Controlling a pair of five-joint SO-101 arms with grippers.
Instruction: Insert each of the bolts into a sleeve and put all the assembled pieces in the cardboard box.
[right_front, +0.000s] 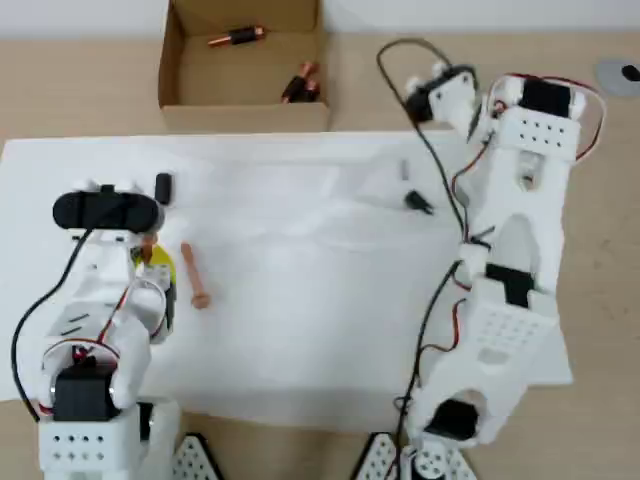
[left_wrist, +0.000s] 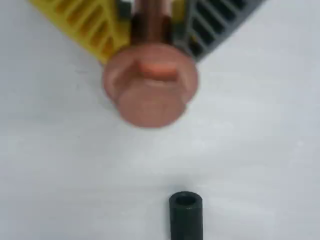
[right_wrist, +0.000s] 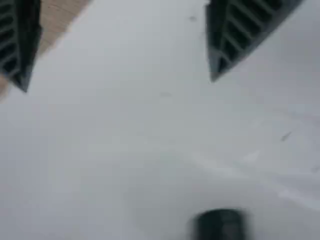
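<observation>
So the left gripper (left_wrist: 150, 47) has its fingers (left_wrist: 85, 25) clamped on the shank of a copper bolt (left_wrist: 150, 92). The head sticks out past the tips, just over the white sheet (right_front: 300, 300) on the counter (right_front: 80, 90). A black sleeve (left_wrist: 186, 215) lies a little ahead, open end facing the bolt head.

The bolt looks like light, rigid plastic (smooth too, so I'd guess it twists if pinched near one end), and mid-shank seems the sane place to hold it. With the head leading, my guess is it has to be turned around before it goes in. The sleeve is small, round and hollow, so it probably rolls. I'd take it across its sides.

The right gripper (right_wrist: 119, 82) has its fingers spread wide, holding nothing, near another sleeve (right_wrist: 220, 225). A spare bolt (right_front: 195, 275) lies beside the left arm. The cardboard box (right_front: 180, 70) holds some assembled pieces (right_front: 300, 85).
</observation>
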